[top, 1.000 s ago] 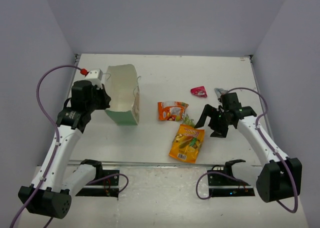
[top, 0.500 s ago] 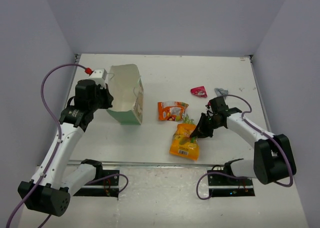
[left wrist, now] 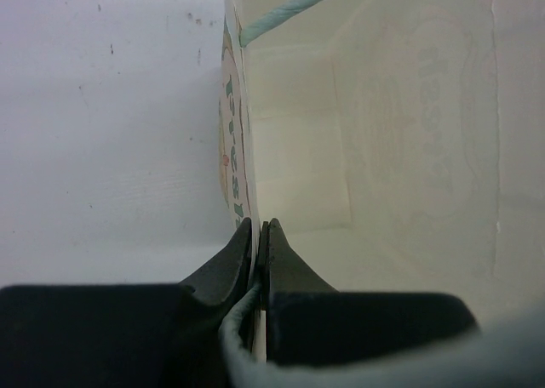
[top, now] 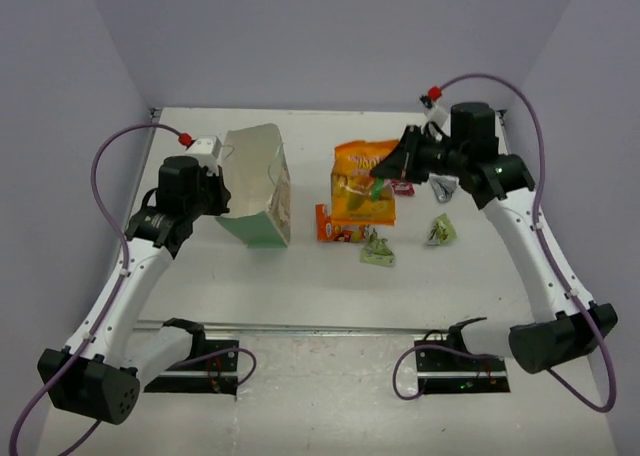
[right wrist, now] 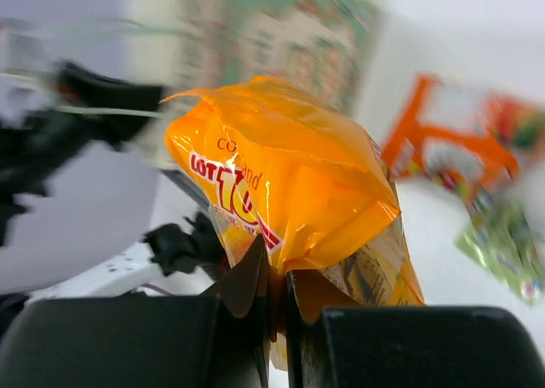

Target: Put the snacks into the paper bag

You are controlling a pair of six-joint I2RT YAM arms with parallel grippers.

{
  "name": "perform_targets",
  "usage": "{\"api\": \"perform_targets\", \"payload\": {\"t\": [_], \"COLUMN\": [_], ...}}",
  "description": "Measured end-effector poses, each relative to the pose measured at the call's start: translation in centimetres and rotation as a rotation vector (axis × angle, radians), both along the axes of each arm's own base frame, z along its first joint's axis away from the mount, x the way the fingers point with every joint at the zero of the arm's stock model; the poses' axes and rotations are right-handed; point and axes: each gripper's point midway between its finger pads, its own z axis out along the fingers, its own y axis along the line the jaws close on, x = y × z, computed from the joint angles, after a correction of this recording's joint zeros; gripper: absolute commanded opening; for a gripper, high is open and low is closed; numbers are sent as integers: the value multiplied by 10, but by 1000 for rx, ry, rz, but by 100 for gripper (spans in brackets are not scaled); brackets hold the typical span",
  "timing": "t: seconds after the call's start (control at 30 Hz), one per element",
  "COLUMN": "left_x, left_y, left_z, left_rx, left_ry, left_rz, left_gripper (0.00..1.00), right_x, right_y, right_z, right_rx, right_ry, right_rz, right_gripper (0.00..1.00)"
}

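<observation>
Since a second ago, the right tool [top: 382,179] has lifted the large orange-yellow pouch [top: 362,181] off the worktop [top: 300,286] and carried it farther back, so it now hangs in the air right of the paper bag [top: 255,191]. Seen from above, the left tool [top: 213,194] sits at the bag's left wall. The orange-white pouch [top: 330,226] and a green packet [top: 378,252] lie right of the bag.

The left wrist view shows the left tool [left wrist: 260,235] pinched tight on the bag's wall.

The right wrist view shows the right tool [right wrist: 274,273] clamped on the pouch's edge, with the bag behind.
</observation>
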Motion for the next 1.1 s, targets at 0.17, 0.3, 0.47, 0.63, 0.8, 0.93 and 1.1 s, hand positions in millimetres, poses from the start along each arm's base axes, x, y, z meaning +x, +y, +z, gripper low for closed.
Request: {"api": "perform_targets", "payload": {"t": [0.17, 0.3, 0.47, 0.63, 0.8, 0.93, 1.1], "left_x": [3, 4, 5, 5, 3, -3, -9], "left_y": [-11, -17, -29, -47, -58, -61, -63], "left_z": [-2, -1, 8, 30, 54, 51, 45], "left_rx": [17, 28, 33, 28, 14, 7, 1], "left_ry": [0, -5, -23, -60, -95, -70, -34], "left_rz": [-42, -75, -133, -225, -289, -310, -332], "left_gripper": [0, 0, 0, 0, 0, 0, 0], "right_x": [27, 31, 48, 76, 85, 76, 64], "right_y": [40, 69, 97, 131, 160, 164, 163], "right_z": [153, 226, 247, 230, 211, 211, 196], "right_rx": [159, 304, 460, 545, 610, 679, 729], "right_ry": [-326, -456, -440, -387, -351, -373, -353], "right_rz": [141, 248, 327, 385, 476, 567, 639], "right_gripper": [0, 0, 0, 0, 0, 0, 0]}}
